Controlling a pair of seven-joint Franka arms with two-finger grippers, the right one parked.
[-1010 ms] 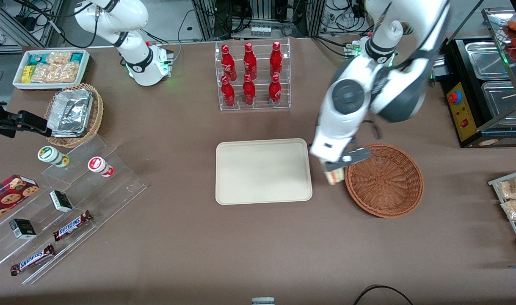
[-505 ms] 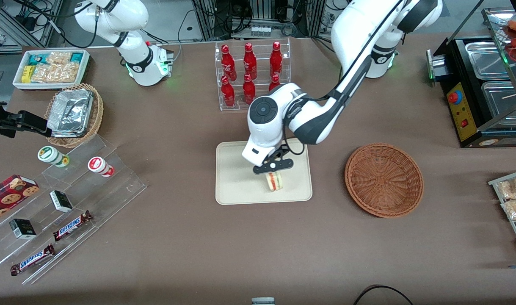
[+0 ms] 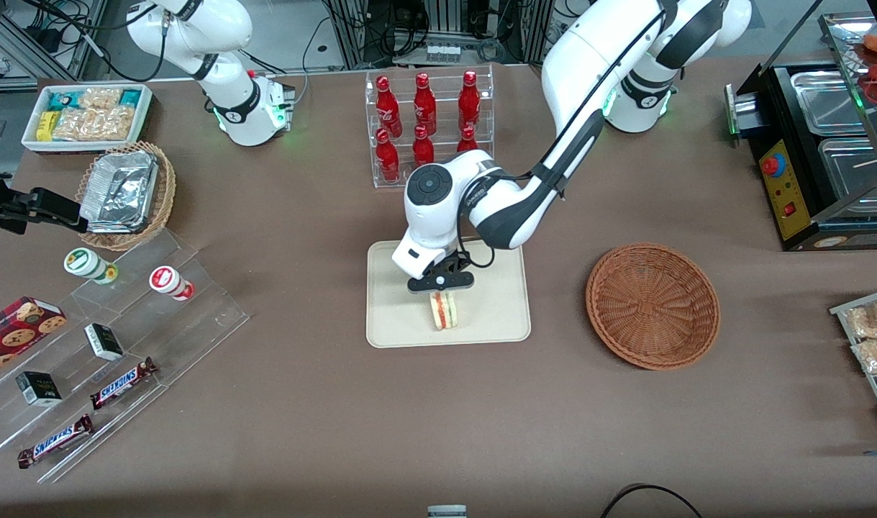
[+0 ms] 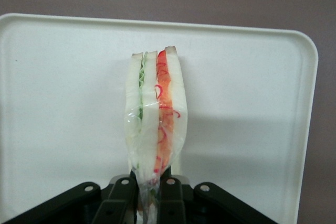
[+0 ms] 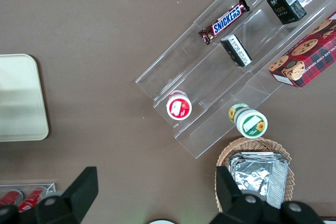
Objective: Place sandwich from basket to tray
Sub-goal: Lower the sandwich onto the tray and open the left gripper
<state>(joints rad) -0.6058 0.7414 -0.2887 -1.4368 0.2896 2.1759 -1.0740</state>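
In the front view, the left arm's end effector point(image 3: 440, 283) is seen above the flat cream-beige rectangular tray point(image 3: 391, 316), closed on the small triangular sandwich of pale bread with red and green filling point(image 3: 444, 311). The sandwich is held on edge over the part of the tray nearer the front camera. The round reddish-brown woven wicker basket point(image 3: 652, 305) stands empty on the brown bench point(image 3: 301, 403), toward the working arm's end and apart from the tray. Whether the sandwich already touches the tray cannot be told here.

In the left wrist view, the sandwich point(image 4: 155, 124) is shown in clear wrap, pinched at one end between the black fingers point(image 4: 169, 203), with the tray point(image 4: 63, 103) lying under it and its rim well clear all round. The step in hand is judged to be the set-down. A straight, slow lowering is called for until the wedge rests on the tray; only then should the grip be released. Since the wedge stands on a narrow edge, toppling is to be expected, and a low release is advised.

In the right wrist view, only one end of the tray point(image 5: 21, 98) is seen.
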